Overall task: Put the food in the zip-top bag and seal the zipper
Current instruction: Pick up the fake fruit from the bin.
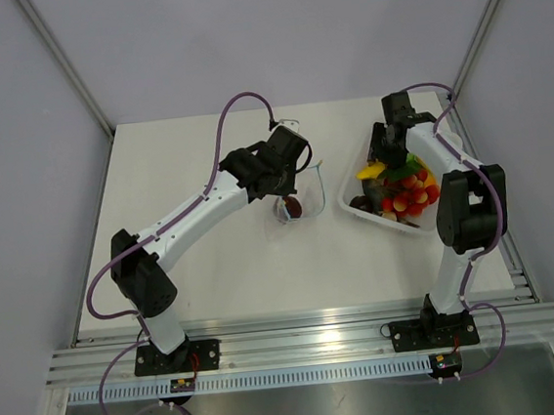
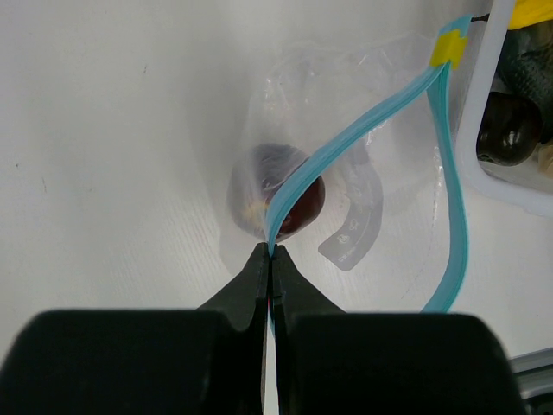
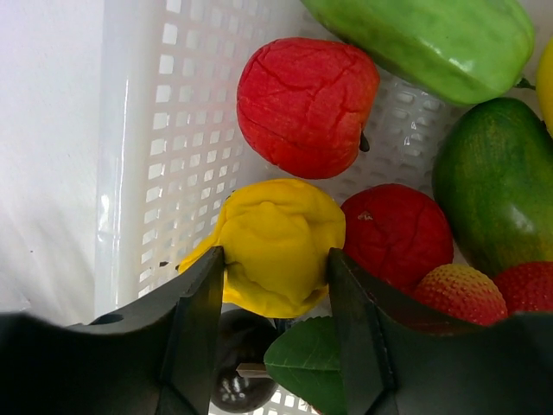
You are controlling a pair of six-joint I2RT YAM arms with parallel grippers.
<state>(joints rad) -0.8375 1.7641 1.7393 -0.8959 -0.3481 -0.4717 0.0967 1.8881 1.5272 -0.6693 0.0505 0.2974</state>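
Note:
The clear zip-top bag (image 2: pixel 346 130) hangs from my left gripper with one dark maroon fruit (image 2: pixel 294 203) inside; it also shows in the top view (image 1: pixel 307 190). Its blue-teal zipper (image 2: pixel 371 117) stands open in a loop ending at a yellow tab (image 2: pixel 450 47). My left gripper (image 2: pixel 270 252) is shut on the zipper strip near the maroon fruit. My right gripper (image 3: pixel 275 259) is inside the white basket (image 3: pixel 173 156), its jaws pressed on both sides of a yellow fruit (image 3: pixel 281 233). Red (image 3: pixel 307 104), green (image 3: pixel 432 39) and maroon (image 3: pixel 242 367) pieces lie around it.
The white perforated basket (image 1: pixel 356 212) stands right of the bag, against the table's right edge, holding several more toy fruits (image 1: pixel 411 193). Its corner shows in the left wrist view (image 2: pixel 510 186). The left arm (image 1: pixel 208 204) crosses the table's middle. Grey walls close in the table.

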